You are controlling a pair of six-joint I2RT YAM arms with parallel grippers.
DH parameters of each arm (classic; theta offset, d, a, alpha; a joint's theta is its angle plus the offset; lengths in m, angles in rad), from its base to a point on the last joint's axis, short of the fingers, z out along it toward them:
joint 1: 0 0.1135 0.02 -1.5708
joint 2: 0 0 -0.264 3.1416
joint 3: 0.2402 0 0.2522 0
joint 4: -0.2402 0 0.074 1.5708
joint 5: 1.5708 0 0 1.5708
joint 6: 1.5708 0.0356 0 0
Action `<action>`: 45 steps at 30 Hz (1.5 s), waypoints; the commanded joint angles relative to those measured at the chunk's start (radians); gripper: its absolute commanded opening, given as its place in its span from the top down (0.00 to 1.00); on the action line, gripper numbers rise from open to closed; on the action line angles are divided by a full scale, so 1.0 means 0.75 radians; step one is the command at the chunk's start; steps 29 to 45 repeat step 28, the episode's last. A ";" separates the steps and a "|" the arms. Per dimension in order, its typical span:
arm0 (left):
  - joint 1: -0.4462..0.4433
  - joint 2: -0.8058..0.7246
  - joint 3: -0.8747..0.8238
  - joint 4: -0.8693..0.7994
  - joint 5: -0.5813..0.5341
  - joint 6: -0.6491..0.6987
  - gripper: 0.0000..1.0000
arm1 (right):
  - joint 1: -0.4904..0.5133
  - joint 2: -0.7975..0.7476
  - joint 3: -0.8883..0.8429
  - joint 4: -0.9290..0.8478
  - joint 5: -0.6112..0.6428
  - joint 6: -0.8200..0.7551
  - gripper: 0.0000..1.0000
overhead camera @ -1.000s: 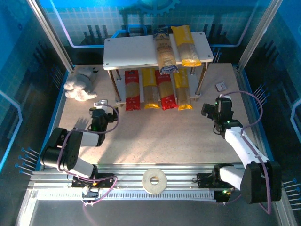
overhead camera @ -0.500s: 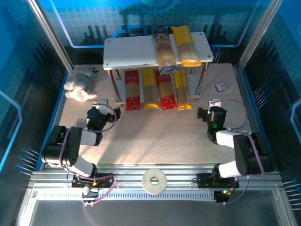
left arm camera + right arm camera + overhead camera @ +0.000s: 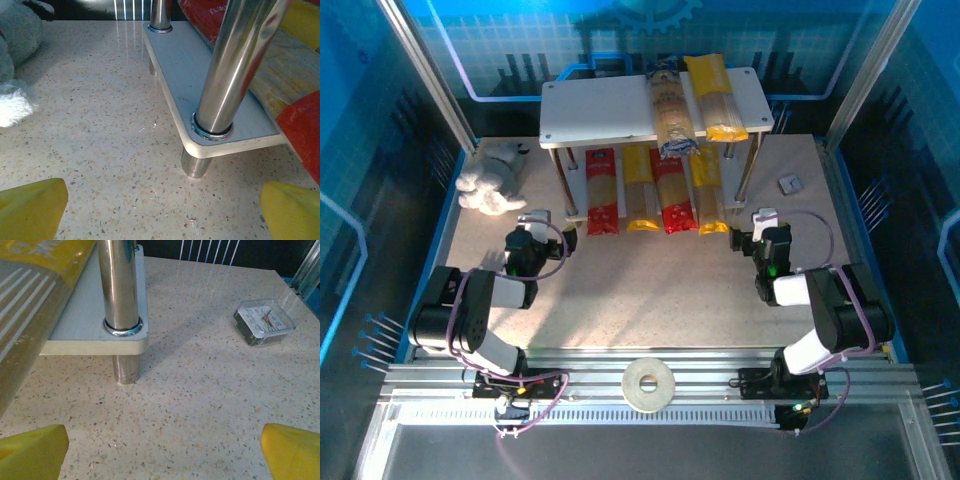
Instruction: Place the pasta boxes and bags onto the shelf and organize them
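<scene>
Two red pasta packs (image 3: pixel 602 190), three yellow packs (image 3: pixel 640 190), one pale pack (image 3: pixel 672 112), one shelf (image 3: pixel 595 108)

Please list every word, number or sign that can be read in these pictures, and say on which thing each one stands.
No text can be read for certain.
Red pack: white letters, cut off and blurred, unreadable.
Yellow pack: pale letters at the picture's edge, unreadable.
Pale pack: print too small to read.
Small dial: fine marks and a red needle, no number readable.
</scene>
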 commanded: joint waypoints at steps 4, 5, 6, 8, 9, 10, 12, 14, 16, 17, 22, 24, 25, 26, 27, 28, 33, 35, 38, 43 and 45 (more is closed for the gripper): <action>0.015 0.008 0.029 0.020 0.031 0.015 0.01 | 0.013 0.010 0.010 0.095 0.025 -0.017 0.00; 0.015 0.008 0.030 0.020 0.031 0.015 0.01 | 0.015 0.007 0.010 0.093 0.026 -0.018 0.00; 0.015 0.007 0.030 0.020 0.031 0.014 0.01 | 0.016 0.008 0.009 0.098 0.027 -0.019 0.00; 0.015 0.007 0.027 0.019 0.031 0.015 0.00 | 0.016 0.006 0.009 0.094 0.027 -0.017 0.00; 0.015 0.006 0.029 0.019 0.031 0.014 0.01 | 0.016 0.008 0.009 0.095 0.025 -0.019 0.00; 0.015 0.005 0.029 0.019 0.031 0.014 0.00 | 0.016 0.006 0.010 0.094 0.025 -0.018 0.00; 0.015 0.006 0.029 0.020 0.031 0.015 0.00 | 0.016 0.006 0.008 0.094 0.025 -0.018 0.00; 0.015 0.007 0.030 0.018 0.031 0.015 0.01 | 0.016 0.006 0.009 0.095 0.025 -0.017 0.00; 0.015 0.006 0.028 0.020 0.032 0.014 0.01 | 0.016 0.007 0.009 0.095 0.025 -0.018 0.00; 0.015 0.007 0.030 0.018 0.031 0.014 0.01 | 0.016 0.006 0.008 0.096 0.025 -0.018 0.00; 0.013 0.004 0.030 0.018 0.027 0.017 0.01 | 0.016 0.006 0.009 0.095 0.025 -0.018 0.00; 0.013 0.005 0.029 0.019 0.027 0.016 0.01 | 0.016 0.006 0.009 0.094 0.025 -0.018 0.00; 0.013 0.006 0.029 0.017 0.029 0.014 0.00 | 0.016 0.006 0.009 0.096 0.025 -0.019 0.00; 0.013 0.006 0.029 0.017 0.029 0.015 0.01 | 0.017 0.006 0.008 0.095 0.025 -0.019 0.00; 0.013 0.007 0.030 0.017 0.024 0.015 0.01 | 0.016 0.006 0.010 0.095 0.025 -0.018 0.00; 0.014 0.009 0.038 0.003 0.016 0.011 0.01 | 0.016 0.006 0.010 0.096 0.025 -0.019 0.00; 0.014 0.009 0.038 0.003 0.016 0.011 0.01 | 0.016 0.006 0.010 0.096 0.025 -0.019 0.00; 0.014 0.009 0.038 0.003 0.016 0.011 0.01 | 0.016 0.006 0.010 0.096 0.025 -0.019 0.00; 0.014 0.009 0.038 0.003 0.016 0.011 0.01 | 0.016 0.006 0.010 0.096 0.025 -0.019 0.00; 0.014 0.009 0.038 0.003 0.016 0.011 0.01 | 0.016 0.006 0.010 0.096 0.025 -0.019 0.00; 0.014 0.009 0.038 0.003 0.016 0.011 0.01 | 0.016 0.006 0.010 0.096 0.025 -0.019 0.00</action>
